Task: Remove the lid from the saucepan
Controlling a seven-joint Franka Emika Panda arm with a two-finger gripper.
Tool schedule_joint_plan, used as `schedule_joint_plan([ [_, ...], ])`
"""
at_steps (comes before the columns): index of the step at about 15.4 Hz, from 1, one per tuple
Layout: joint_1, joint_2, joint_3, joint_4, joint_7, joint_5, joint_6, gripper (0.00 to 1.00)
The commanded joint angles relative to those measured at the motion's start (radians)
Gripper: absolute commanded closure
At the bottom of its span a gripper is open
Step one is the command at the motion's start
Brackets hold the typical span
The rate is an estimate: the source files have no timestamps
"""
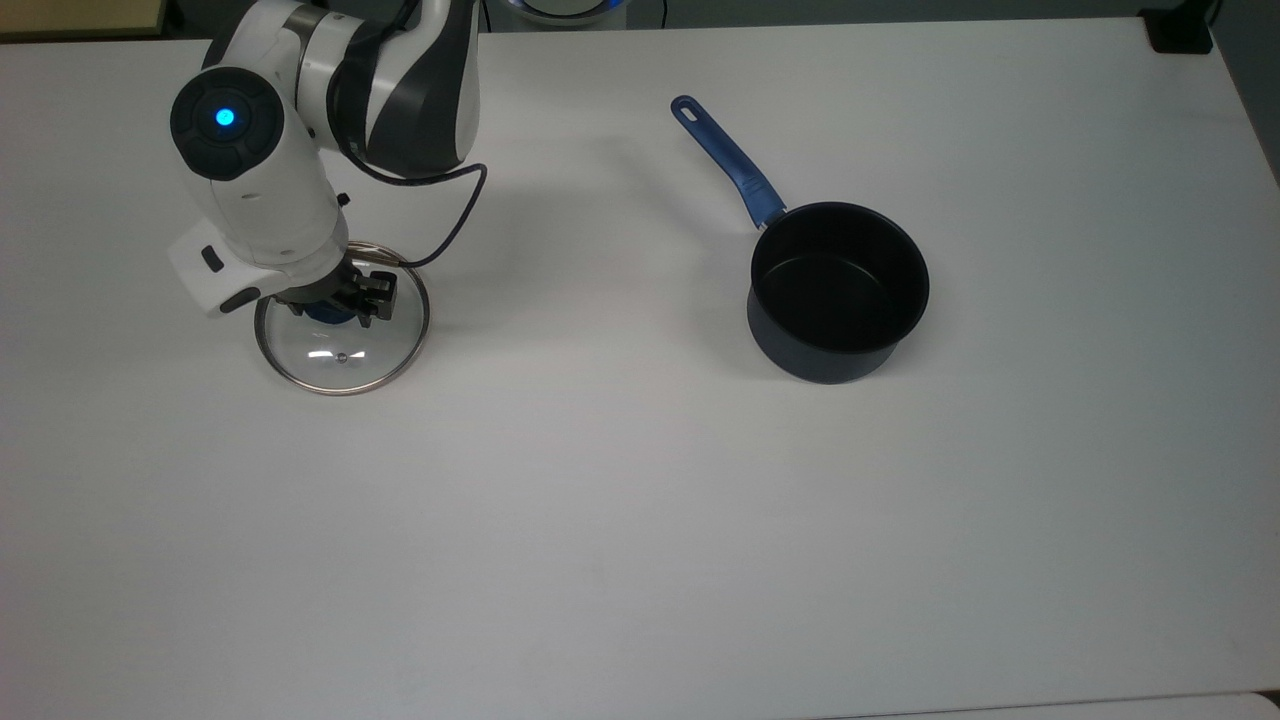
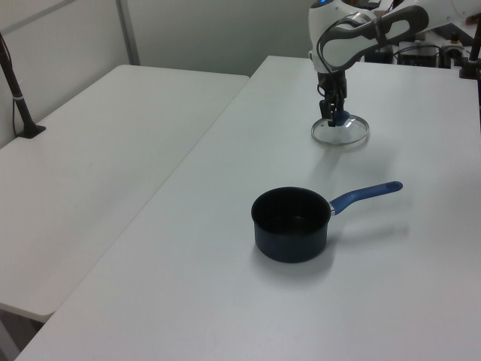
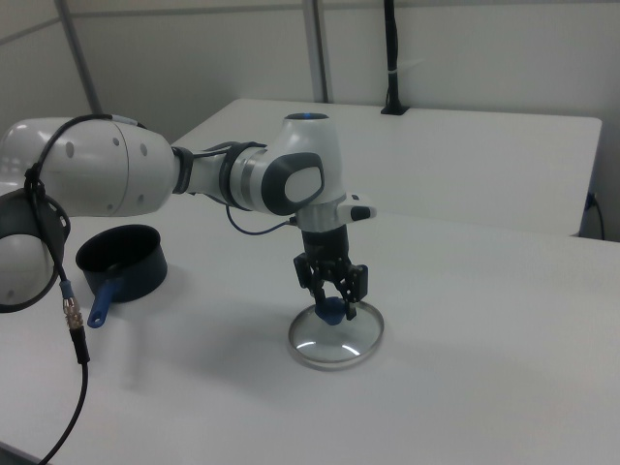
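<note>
Lid (image 1: 342, 345) is off the pot and lying flat on the white table (image 1: 640, 520), at the top view's left side; glass disc, thin metal rim, blue knob (image 1: 325, 312) partly showing, small vent hole near a light glint on the glass. In the right view the lid (image 3: 336, 339) sits flat on the table with its rim down, knob up. Gripper (image 1: 338, 300) is right over the knob, fingers closed in on either side of it, knob between them; in the right view the gripper (image 3: 332, 300) points straight down with the blue knob (image 3: 331, 311) at its fingertips, so it has hold of the lid by the knob. In the left view the gripper (image 2: 332, 116) stands on the lid (image 2: 340, 131) at the far end of the table. Saucepan (image 1: 838, 290) is well apart from the lid, toward the top view's right, upright, open, black inside, nothing in it. Its slim blue handle (image 1: 727, 160) runs up and to the top view's left, hole at the tip. In the left view the saucepan (image 2: 291, 224) is nearer the camera, handle (image 2: 366, 193) pointing to the left view's right. In the right view the saucepan (image 3: 122, 263) is at the right view's left, behind the arm. White arm (image 1: 265, 170) with a lit blue light on top; a black cable (image 1: 440, 220) loops from it beside the lid.
</note>
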State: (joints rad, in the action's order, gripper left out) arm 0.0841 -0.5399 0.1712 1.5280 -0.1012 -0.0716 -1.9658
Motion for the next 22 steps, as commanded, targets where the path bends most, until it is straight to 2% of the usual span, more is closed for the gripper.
schedule_joint_plan([
  [1, 0.014, 0.020, -0.009, 0.044, -0.020, -0.017, -0.042, 0.42],
  [10, 0.036, 0.020, -0.006, 0.043, -0.041, -0.005, -0.038, 0.19],
  [11, 0.036, 0.021, -0.006, 0.043, -0.040, -0.005, -0.035, 0.13],
  [12, 0.036, 0.024, -0.006, 0.043, -0.038, -0.005, -0.031, 0.02],
  [13, 0.036, 0.032, -0.006, 0.043, -0.032, -0.005, -0.028, 0.00],
  [16, 0.023, 0.057, -0.006, 0.041, -0.002, -0.005, -0.015, 0.00],
  [18, 0.019, 0.089, -0.006, 0.034, 0.017, -0.005, 0.046, 0.00],
  [22, -0.009, 0.230, -0.007, 0.043, 0.020, -0.005, 0.166, 0.00],
])
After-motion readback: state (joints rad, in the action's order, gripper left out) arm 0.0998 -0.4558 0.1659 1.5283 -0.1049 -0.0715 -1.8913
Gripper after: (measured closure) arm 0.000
